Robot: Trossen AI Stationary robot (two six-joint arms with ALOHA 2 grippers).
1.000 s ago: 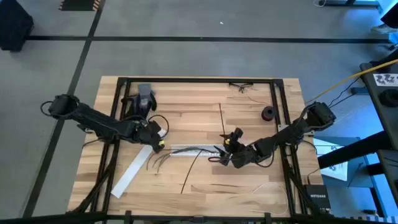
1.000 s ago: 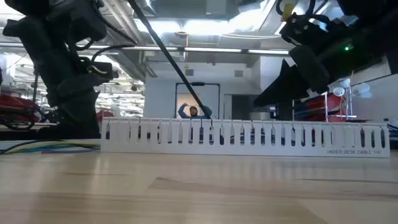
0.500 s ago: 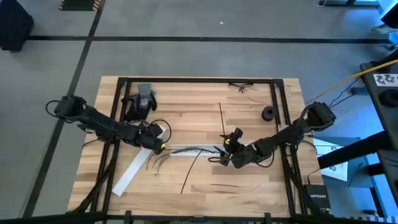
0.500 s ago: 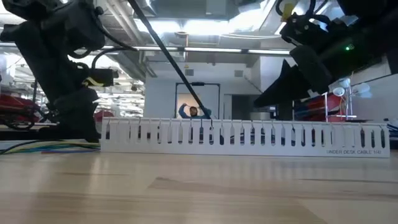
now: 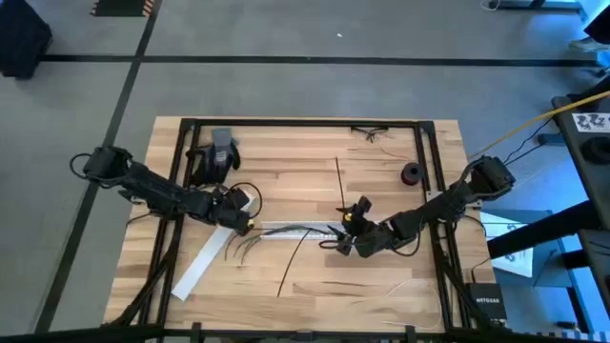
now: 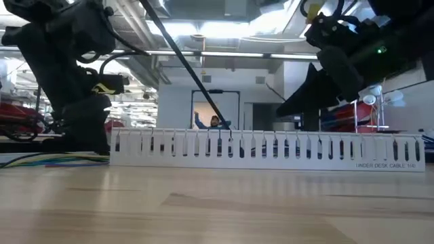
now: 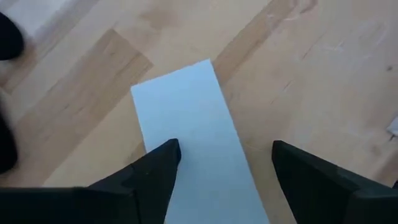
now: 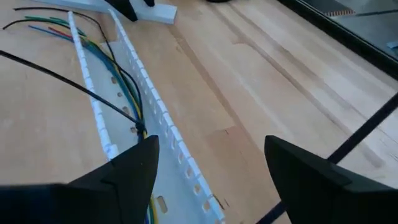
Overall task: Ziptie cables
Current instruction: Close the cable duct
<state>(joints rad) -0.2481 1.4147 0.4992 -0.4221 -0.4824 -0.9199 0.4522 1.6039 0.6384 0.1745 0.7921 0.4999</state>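
Right wrist view: cables [image 8: 127,87] lie in the white tray [image 8: 155,130], kept together by a tie; both jaws open.

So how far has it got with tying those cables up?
Done so far: the cables lie inside the white slotted channel. A black tie is already round them. In hand: the left gripper hovers open over a flat white strip, and the right gripper sits open at the channel's end.

table [image 5: 381,191]: pale planked wood, satin | perforated strip [image 8: 155,118]: white plastic, matt | flat strip [image 7: 186,130]: smooth white
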